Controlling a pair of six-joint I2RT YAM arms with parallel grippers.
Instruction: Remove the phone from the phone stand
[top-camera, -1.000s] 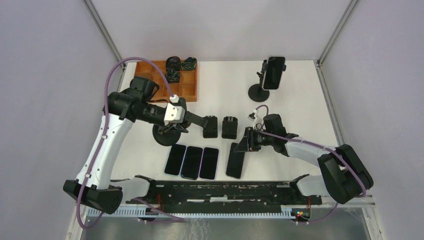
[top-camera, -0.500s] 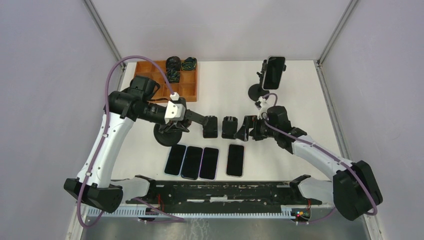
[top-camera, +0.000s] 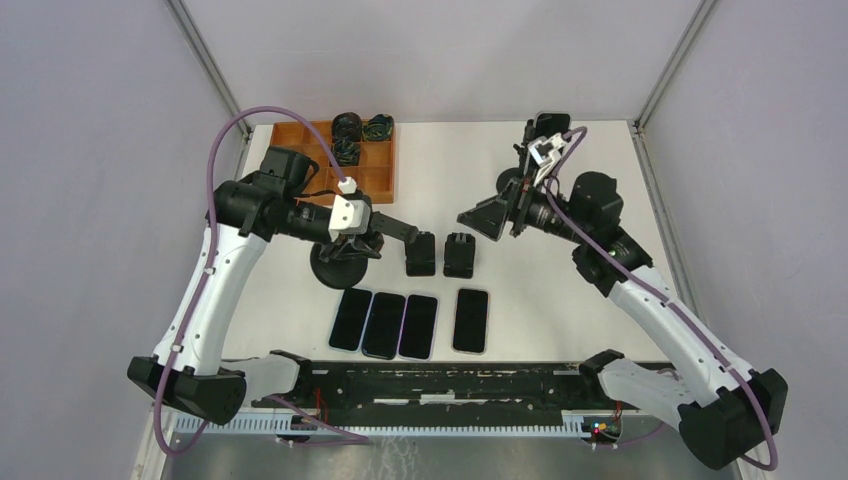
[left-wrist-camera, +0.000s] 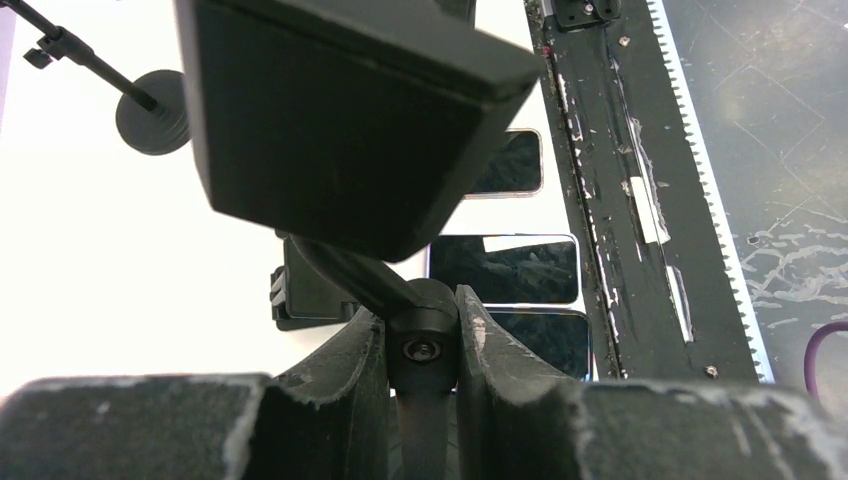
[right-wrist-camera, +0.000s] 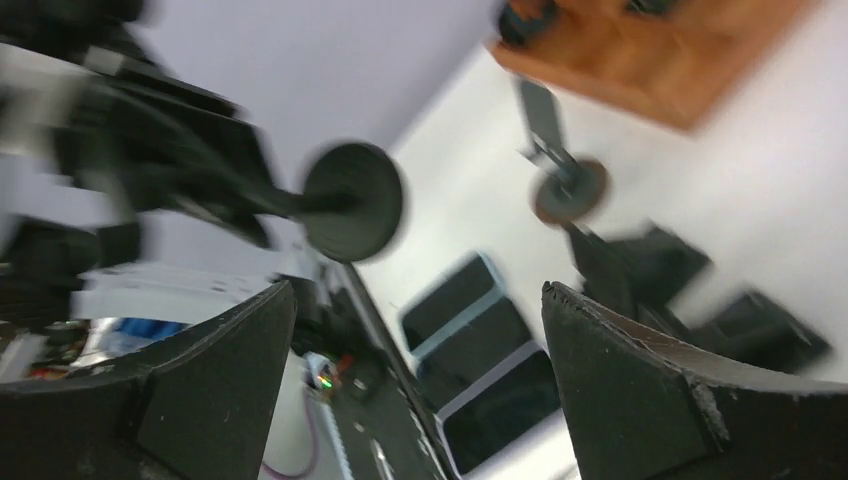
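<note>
left tool (left-wrist-camera: 422, 338) is clamped narrow on the ball joint of the near black round-base phone stand (top-camera: 338, 268). Left wrist view shows both fingers (left-wrist-camera: 345, 375) pressed against that joint, with the stand's black cradle plate (left-wrist-camera: 340, 110) filling the frame above. In the top view the cradle sits just beside a separate black block (top-camera: 459, 255) on the white tabletop (top-camera: 440, 170). right tool (top-camera: 483, 216) is up off the tabletop, spread wide, gripping nothing. Right wrist view is motion-blurred, but both of its fingers (right-wrist-camera: 680, 400) stand far apart. The dark-screened phone (top-camera: 552, 123) sits upright in the far black phone stand (top-camera: 510, 182) at the back right of the tabletop, partly hidden behind the right wrist and its cable. The right tool is high above the level of that stand's base and points away from it toward the centre; it touches neither stand nor phone. Four flat dark phones (top-camera: 384, 324) lie face up near the front edge, three close side by side and the fourth a little apart on the right. An orange wooden compartment tray (top-camera: 375, 180) at the back left holds black items (top-camera: 346, 128) in its far compartments; can't tell what they are.
</note>
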